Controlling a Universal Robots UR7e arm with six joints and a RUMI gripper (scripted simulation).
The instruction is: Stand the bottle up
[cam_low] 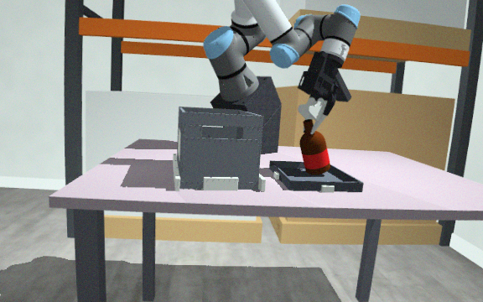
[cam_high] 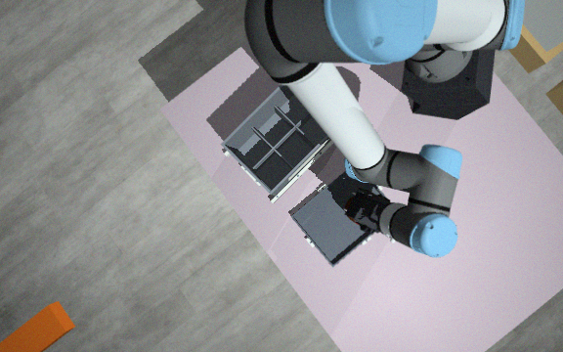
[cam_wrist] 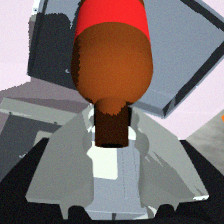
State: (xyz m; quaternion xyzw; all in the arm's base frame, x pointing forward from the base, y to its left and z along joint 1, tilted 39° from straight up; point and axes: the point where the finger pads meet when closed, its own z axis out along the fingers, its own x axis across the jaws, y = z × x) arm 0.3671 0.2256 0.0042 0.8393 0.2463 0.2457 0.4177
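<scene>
bottle [cam_low: 314, 152] — brown, red band | tray [cam_low: 342, 183] — dark grey | crate [cam_low: 218, 151] — grey, white feet | desk [cam_low: 413, 184] — pale pink
</scene>
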